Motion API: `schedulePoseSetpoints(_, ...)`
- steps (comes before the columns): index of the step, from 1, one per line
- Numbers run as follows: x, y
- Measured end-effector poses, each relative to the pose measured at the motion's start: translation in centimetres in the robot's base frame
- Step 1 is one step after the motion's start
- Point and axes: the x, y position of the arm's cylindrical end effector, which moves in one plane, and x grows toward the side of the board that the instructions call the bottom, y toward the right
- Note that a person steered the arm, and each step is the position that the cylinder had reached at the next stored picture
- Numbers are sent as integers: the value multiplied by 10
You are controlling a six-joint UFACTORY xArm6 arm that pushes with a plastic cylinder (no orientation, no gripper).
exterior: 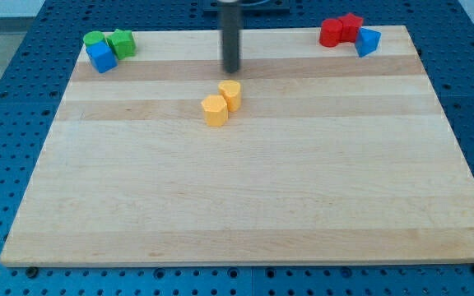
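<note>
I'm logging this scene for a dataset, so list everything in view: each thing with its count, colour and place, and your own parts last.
Yellow blocks: 2, touching; a heart-shaped one and a hexagonal one, above the board's centre.
Green blocks: 2, top left corner; a rounded one and a star-like one.
Blue blocks: 2; a cube at top left, a wedge-like one at top right.
Red blocks: 2, top right corner; and, shapes unclear.
Board: 1, pale wood, on a blue pegboard.
My tip: 1, dark rod end, just above the yellow heart, apart from it.
</note>
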Motion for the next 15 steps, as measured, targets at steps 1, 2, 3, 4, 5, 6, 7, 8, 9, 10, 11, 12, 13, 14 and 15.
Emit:
schedulePoseSetpoints(1,10,-112)
schedulePoseSetpoints(2,19,-234)
schedulePoseSetpoints(3,19,-234)
schedulePoseSetpoints(4,14,-234)
schedulePoseSetpoints(5,8,-233)
schedulePoseSetpoints(6,-7,-233)
schedulePoseSetpoints(7,-34,-233)
schedulePoseSetpoints(8,-49,-225)
schedulePoseSetpoints(9,-46,-192)
schedulePoseSetpoints(10,-24,-176)
schedulePoseSetpoints(11,-20,-198)
schedulePoseSetpoints(12,-19,-233)
schedulePoseSetpoints(13,-2,-229)
schedulePoseSetpoints(14,5,-186)
schedulePoseSetpoints(15,1,-122)
